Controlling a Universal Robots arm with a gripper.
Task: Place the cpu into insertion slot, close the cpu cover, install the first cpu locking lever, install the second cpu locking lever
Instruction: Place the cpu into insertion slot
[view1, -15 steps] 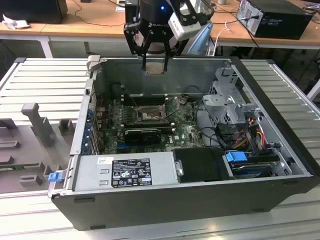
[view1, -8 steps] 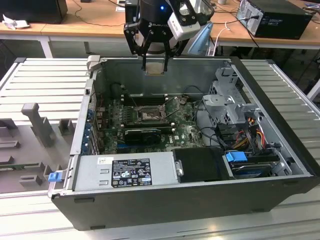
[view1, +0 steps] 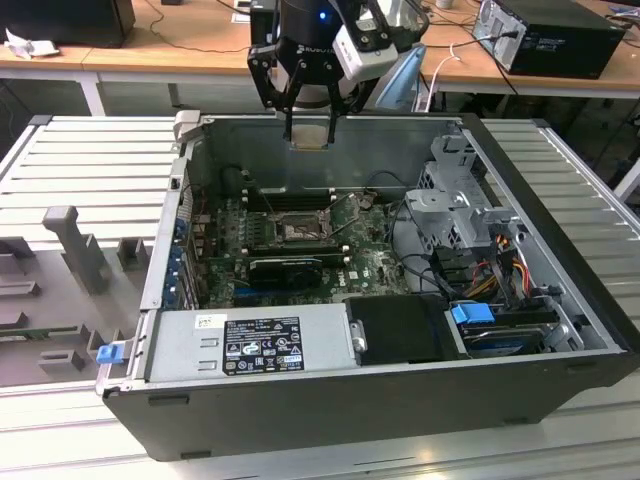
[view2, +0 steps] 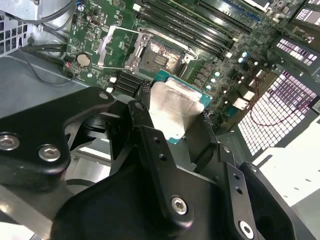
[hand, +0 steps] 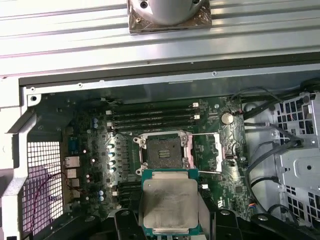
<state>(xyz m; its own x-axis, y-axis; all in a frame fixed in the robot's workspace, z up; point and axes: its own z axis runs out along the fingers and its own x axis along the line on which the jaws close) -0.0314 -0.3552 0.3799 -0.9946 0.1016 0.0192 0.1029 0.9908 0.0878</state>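
My gripper (view1: 308, 128) hangs over the inside of the open computer case (view1: 520, 190), shut on the cpu (view1: 308, 137). In both wrist views the cpu (hand: 169, 202) (view2: 172, 106) is a flat square chip with a dull silver top, clamped between the two black fingers (hand: 210, 217) (view2: 145, 117). Below on the green motherboard lies the insertion slot (view1: 298, 228) (hand: 164, 151) (view2: 157, 57), bare and dark. The cpu cover (hand: 218, 152) (view2: 103, 47) is swung open beside the slot. The chip is well above the board, apart from the slot.
Black memory slots (hand: 152, 117) run beside the socket. A black card (view1: 285, 268), the power supply (view1: 250, 345), a metal drive cage (view1: 460, 205) and loose cables (view1: 500, 260) fill the case. Grey fixtures (view1: 75, 245) stand on the slatted table at the exterior view's left.
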